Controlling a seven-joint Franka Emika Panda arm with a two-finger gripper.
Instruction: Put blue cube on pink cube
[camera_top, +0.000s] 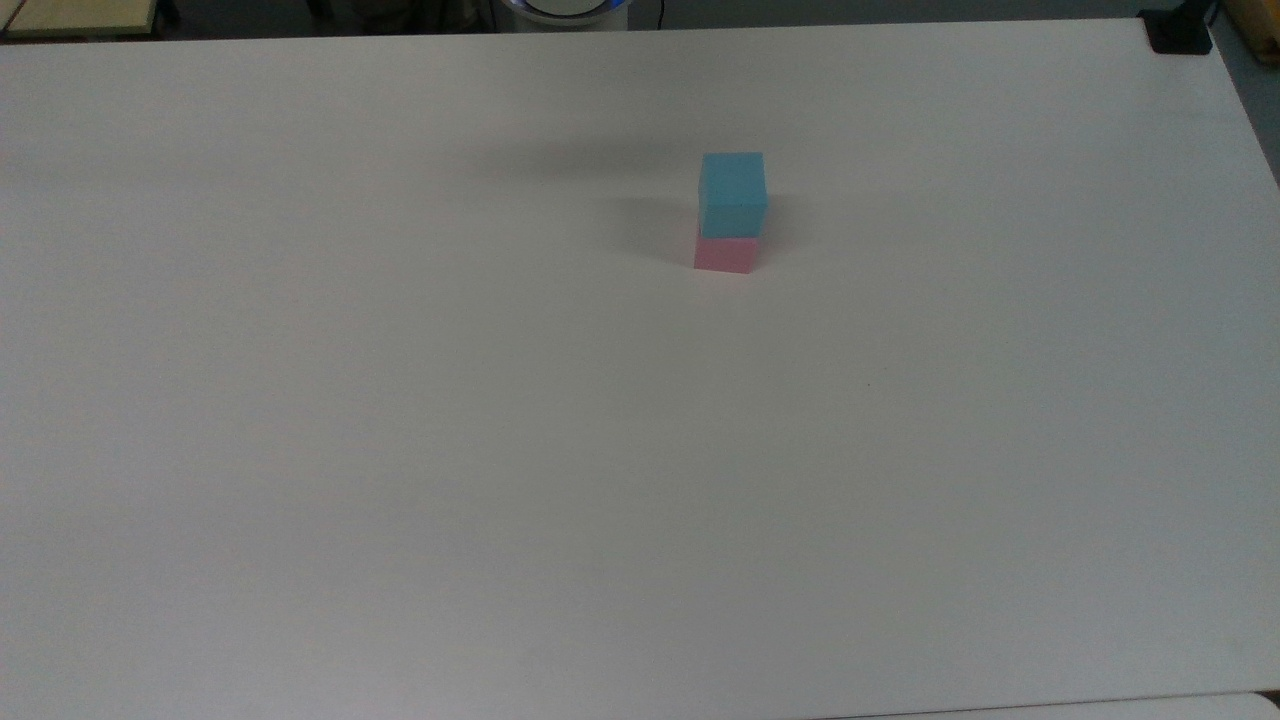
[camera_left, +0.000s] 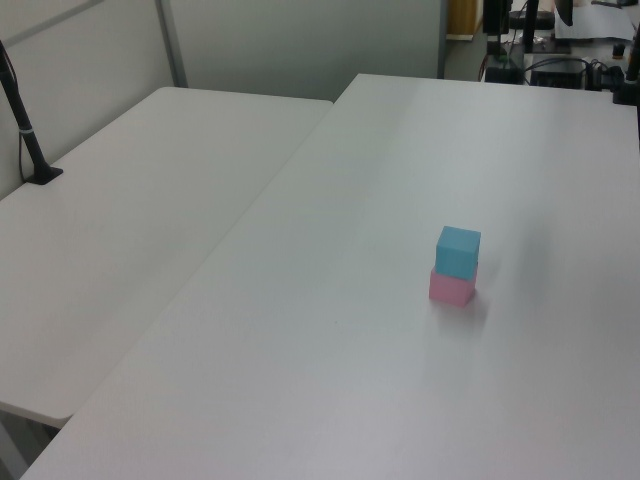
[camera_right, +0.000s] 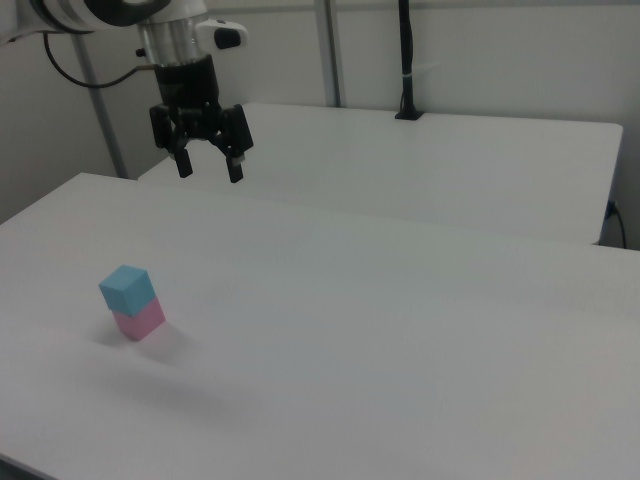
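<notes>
The blue cube (camera_top: 733, 192) (camera_left: 458, 250) (camera_right: 127, 288) rests squarely on top of the pink cube (camera_top: 726, 255) (camera_left: 451, 289) (camera_right: 140, 321), a two-high stack on the white table (camera_top: 500, 450). In the right view my gripper (camera_right: 209, 169) hangs open and empty, well above the table, up and to the right view's right of the stack. Nothing touches the cubes.
A second white table (camera_left: 120, 240) adjoins along a seam at the left view's left, with a black post (camera_left: 25, 130) standing on it. A black clamp (camera_top: 1178, 32) sits at the top view's far right corner. Equipment and cables (camera_left: 560, 60) lie beyond the far edge.
</notes>
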